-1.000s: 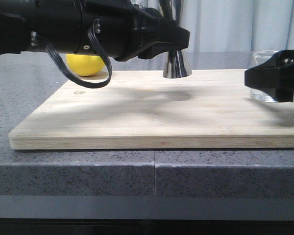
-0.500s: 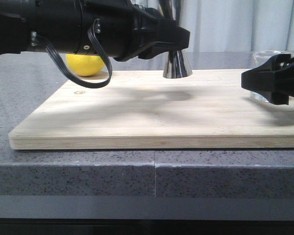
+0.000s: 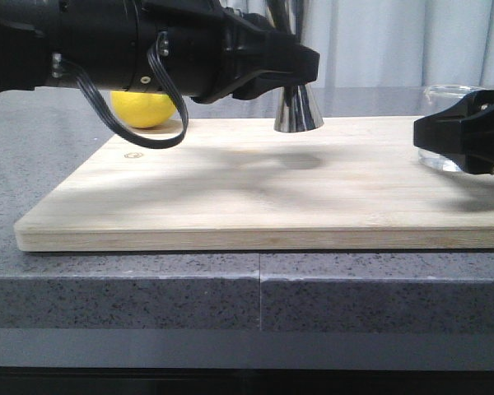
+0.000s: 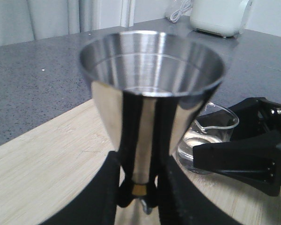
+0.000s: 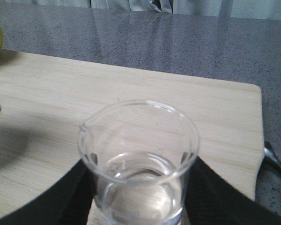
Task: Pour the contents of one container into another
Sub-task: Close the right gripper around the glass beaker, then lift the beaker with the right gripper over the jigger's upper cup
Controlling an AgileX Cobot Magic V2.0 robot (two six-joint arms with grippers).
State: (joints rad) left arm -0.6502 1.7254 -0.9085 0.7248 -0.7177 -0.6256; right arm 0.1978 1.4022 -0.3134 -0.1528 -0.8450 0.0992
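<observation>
The steel hourglass jigger [image 3: 296, 111] is held upright in the air above the wooden board [image 3: 230, 193]. My left gripper [image 3: 300, 70] is shut on its narrow waist; in the left wrist view the fingers [image 4: 107, 197] clamp the gold band below the jigger's open cup [image 4: 150, 70]. The clear glass beaker [image 3: 446, 97] stands at the board's right end, holding a little clear liquid [image 5: 138, 187]. My right gripper [image 3: 424, 136] reaches in from the right, and its black fingers [image 5: 61, 197] lie against both sides of the beaker [image 5: 138, 140].
A yellow lemon [image 3: 144, 109] lies behind the board's far left corner. The board rests on a grey speckled counter [image 3: 148, 280]. A white appliance [image 4: 218, 16] stands far back. A dark metal piece [image 5: 274, 159] lies just off the board's right edge.
My right gripper shifted slightly left and lower, then drew back a little to the right; the beaker stayed in place. The left arm and jigger have not moved.
</observation>
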